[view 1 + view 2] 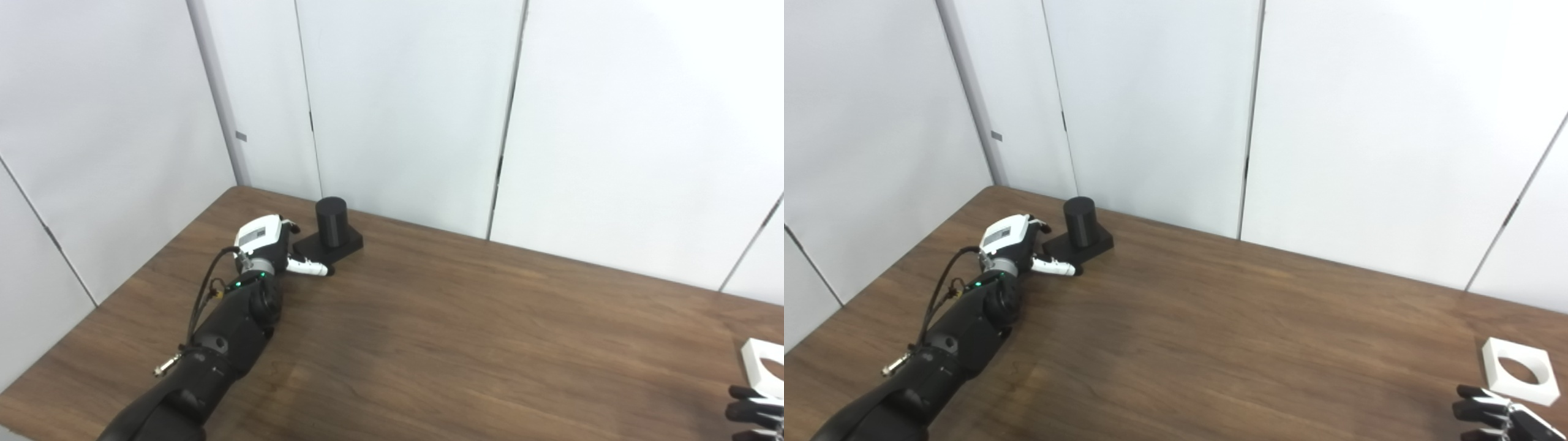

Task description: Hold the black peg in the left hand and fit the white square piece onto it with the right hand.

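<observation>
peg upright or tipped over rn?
Upright. The black peg stands vertical on its square base, which sits flat on the table. The left hand is at the base's left edge.

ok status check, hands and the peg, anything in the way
Left hand at the black peg base, grip unconfirmed. Right hand open, short of the white square piece, which lies flat on the table. Nothing between them.

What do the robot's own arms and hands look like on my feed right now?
The left arm is glossy black, with a black cable looped along its outside, a small green light near the wrist and a metal connector lower down. The left hand has a white back bearing a grey label, and white and black fingers. Of the right hand only black fingers with pale strips show at the picture's corner.
</observation>
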Tool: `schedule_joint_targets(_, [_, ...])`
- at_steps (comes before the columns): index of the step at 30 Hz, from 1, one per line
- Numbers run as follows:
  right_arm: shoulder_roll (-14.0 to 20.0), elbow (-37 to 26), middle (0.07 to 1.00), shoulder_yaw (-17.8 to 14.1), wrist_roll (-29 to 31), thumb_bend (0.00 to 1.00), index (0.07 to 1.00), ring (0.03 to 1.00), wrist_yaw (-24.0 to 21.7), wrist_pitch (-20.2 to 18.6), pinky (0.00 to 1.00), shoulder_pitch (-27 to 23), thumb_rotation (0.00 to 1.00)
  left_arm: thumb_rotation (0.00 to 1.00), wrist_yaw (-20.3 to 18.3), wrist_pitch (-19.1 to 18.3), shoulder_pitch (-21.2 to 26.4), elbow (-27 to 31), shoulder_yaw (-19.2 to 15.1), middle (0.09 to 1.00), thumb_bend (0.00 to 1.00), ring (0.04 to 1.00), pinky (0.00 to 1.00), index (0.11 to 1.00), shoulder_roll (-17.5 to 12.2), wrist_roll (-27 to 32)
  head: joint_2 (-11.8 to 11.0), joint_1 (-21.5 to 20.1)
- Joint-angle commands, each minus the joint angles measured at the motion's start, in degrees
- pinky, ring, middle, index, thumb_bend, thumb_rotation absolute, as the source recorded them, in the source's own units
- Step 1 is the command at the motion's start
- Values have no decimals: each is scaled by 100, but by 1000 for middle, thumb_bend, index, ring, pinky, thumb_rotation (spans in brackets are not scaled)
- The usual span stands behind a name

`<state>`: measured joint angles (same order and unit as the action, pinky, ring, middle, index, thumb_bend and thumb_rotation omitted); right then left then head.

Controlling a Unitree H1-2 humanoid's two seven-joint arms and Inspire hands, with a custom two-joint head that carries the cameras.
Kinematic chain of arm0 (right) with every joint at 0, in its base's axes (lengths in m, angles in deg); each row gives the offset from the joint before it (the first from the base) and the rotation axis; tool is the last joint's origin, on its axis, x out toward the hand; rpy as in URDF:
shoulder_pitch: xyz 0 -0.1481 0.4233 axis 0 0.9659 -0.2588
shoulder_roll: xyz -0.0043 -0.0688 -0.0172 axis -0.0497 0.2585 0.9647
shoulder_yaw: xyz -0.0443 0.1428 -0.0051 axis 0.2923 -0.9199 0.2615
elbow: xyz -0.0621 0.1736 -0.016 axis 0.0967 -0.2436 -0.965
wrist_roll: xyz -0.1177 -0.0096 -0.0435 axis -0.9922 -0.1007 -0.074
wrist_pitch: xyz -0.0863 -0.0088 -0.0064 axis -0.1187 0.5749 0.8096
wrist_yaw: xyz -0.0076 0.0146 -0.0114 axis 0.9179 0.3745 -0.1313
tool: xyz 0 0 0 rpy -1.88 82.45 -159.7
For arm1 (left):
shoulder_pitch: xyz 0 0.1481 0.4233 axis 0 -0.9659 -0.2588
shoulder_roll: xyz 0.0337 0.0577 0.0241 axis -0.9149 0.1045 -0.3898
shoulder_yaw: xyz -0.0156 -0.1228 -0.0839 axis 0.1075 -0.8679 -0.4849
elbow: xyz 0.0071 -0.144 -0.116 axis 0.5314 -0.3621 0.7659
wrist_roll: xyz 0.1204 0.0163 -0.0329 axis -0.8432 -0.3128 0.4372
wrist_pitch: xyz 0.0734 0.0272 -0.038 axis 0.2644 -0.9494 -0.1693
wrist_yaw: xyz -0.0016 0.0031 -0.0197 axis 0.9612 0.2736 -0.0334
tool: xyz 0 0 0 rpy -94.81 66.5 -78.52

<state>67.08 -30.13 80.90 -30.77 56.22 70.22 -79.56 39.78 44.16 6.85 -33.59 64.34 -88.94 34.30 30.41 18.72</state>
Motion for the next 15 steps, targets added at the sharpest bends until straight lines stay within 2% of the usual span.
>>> schedule_joint_targets(1, [50,-230,689,-53,-6,495,497,609,33,113,464,-84,139,370,189,171,253,88,-65,967,1000,997,899,765,-101,27,10,-8])
schedule_joint_targets(6, [62,-258,691,-63,-2,495,497,614,26,97,470,-85,136,283,410,466,222,-63,-113,941,951,974,857,635,-102,153,41,7])
schedule_joint_targets(11, [55,-352,695,-55,-44,494,496,618,12,-28,476,-94,136,141,432,661,192,-117,-65,916,905,947,817,537,-150,203,66,11])
schedule_joint_targets(12, [53,-361,696,-55,-46,494,496,621,12,-45,481,-95,135,103,434,727,187,-137,-57,906,719,942,814,510,-159,214,66,11])
schedule_joint_targets(13, [45,-383,697,-57,-32,494,496,622,12,-72,485,-101,134,80,411,764,181,-146,-29,900,604,939,813,493,-177,200,88,21])
schedule_joint_targets(15, [37,-405,697,-55,-28,493,496,621,17,-88,485,-109,132,67,380,797,169,-145,3,888,545,925,784,483,-201,186,94,11])
